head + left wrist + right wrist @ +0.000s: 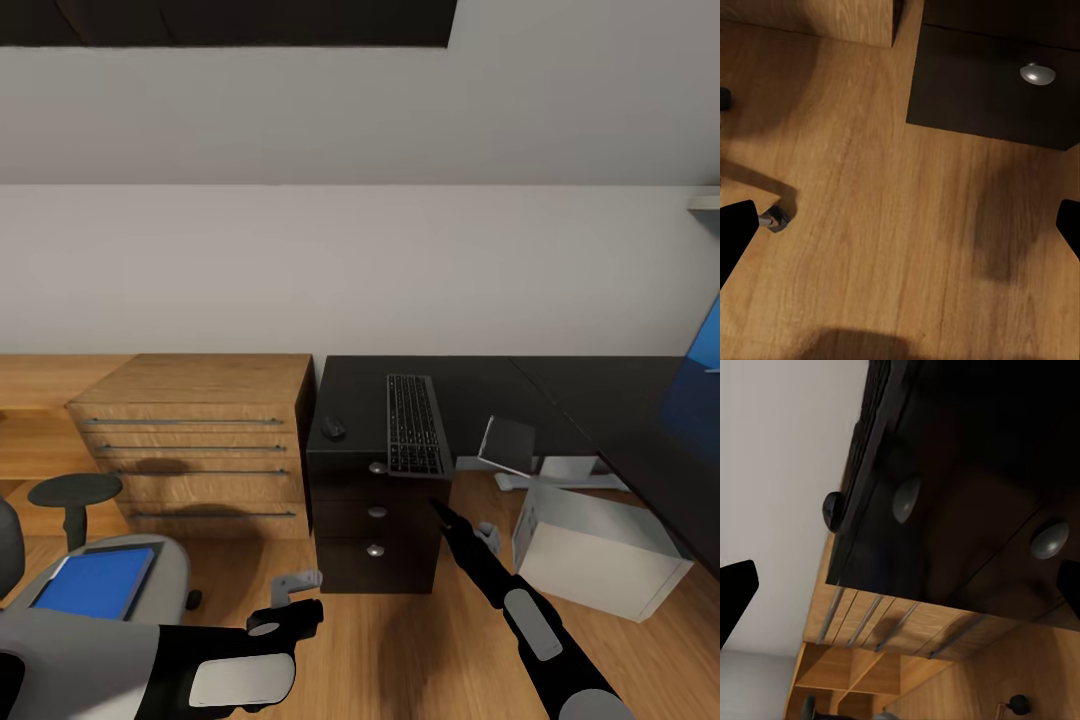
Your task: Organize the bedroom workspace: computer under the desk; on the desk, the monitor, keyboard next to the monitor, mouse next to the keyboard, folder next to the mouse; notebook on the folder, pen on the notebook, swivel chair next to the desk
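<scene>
I'm facing the desk [520,385], its matte black tabletop running along the pale wall and turning at the right. The slim keyboard [414,425] lies lengthwise on the tabletop above the black drawer unit [375,520], its near end reaching the tabletop's front edge, and the small rounded black mouse [333,428] sits just left of it. The drawers carry round metal knobs [1037,73]. A light wood cabinet [200,440] with long metal handles stands a small gap away from the drawer unit's left side. Under the tabletop, the pale grey boxy computer [600,550] rests on the wood-grain floor [885,225]. At my lower left, the flat bright blue folder [95,582] lies on the grey padded chair [150,570] seat. A blue panel [708,350] shows at the right edge. My left gripper [295,592] hangs low over the floor, fingers spread wide and empty. My right gripper [465,530] points at the drawer fronts, fingers also wide apart, nothing between them.
</scene>
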Robot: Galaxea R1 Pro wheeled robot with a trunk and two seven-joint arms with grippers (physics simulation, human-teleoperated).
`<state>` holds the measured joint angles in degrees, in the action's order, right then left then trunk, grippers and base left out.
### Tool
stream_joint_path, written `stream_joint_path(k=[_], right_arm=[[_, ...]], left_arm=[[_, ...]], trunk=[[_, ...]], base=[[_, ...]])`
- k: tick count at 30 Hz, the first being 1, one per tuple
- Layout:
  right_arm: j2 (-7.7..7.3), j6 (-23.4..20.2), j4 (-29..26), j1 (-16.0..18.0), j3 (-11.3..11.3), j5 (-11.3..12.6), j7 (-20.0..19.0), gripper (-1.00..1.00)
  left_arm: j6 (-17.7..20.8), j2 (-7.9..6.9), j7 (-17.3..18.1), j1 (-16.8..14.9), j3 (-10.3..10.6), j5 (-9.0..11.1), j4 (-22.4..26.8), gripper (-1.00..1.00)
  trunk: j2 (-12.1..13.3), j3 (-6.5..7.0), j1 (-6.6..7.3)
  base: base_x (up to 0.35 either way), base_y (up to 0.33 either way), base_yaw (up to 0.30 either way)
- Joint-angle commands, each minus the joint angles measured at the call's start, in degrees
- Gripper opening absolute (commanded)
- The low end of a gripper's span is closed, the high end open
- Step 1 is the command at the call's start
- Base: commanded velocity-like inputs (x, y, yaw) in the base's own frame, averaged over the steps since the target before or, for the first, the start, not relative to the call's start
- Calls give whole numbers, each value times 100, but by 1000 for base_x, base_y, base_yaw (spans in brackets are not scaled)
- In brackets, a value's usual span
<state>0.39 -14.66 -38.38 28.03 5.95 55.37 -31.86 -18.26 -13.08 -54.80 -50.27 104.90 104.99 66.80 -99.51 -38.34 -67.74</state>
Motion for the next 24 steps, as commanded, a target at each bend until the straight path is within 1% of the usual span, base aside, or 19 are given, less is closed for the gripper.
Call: stream_joint_path(k=[1,3,18,24], right_arm=[[4,-53,0,3,20,52,-13,100],[4,-53,-1,2,20,54,-13,100],[4,-51,8,1,35,55,18,100],[8,-50,9,4,32,53,40,100]], left_arm=[[-28,-1,-4,-9,13,29,8,100],[-28,-1,-4,-9,13,30,8,100],[-28,-1,-4,-9,13,29,8,100],[-28,-1,-1,-9,19,23,8,100]], trunk=[[39,13,23],[119,49,67],[119,49,67],[119,49,67]], base=[[0,0,0],[0,0,0],[1,0,0],[151,0,0]])
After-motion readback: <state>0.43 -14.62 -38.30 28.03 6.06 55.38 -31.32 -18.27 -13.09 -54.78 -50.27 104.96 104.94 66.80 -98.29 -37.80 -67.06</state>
